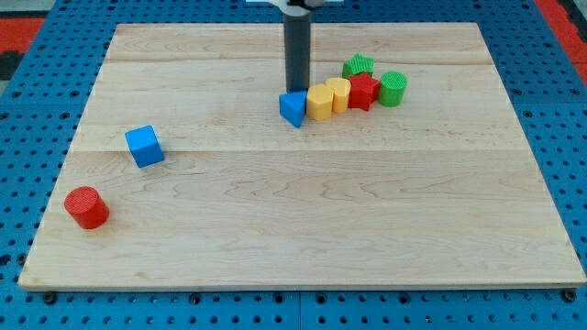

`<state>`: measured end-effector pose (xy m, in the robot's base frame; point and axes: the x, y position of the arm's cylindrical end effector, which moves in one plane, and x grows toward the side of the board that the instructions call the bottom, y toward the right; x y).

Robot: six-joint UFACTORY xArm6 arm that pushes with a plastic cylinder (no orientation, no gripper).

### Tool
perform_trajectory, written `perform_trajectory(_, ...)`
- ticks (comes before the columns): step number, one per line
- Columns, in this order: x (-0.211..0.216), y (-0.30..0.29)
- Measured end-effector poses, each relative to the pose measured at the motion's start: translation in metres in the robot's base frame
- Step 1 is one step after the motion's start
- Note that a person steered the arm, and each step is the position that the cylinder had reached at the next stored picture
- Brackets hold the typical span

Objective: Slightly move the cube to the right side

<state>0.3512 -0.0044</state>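
A blue cube lies at the view's left on the wooden board. My tip is far to its right, near the top middle, right behind a small blue triangular block. That block touches a row of blocks: a yellow block, a yellow heart, a red star, a green cylinder and a green star.
A red cylinder stands near the board's lower left corner, below and left of the blue cube. The board lies on a blue pegboard surface.
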Motion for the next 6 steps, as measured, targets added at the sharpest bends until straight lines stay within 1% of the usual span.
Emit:
perform_trajectory(1,-0.004,-0.103)
perform_trajectory(2,0.042,-0.202)
perform_trajectory(3,0.062,-0.251)
perform_trajectory(4,0.091,-0.202)
perform_trajectory(5,0.093,-0.183)
perform_trajectory(6,0.116,-0.199)
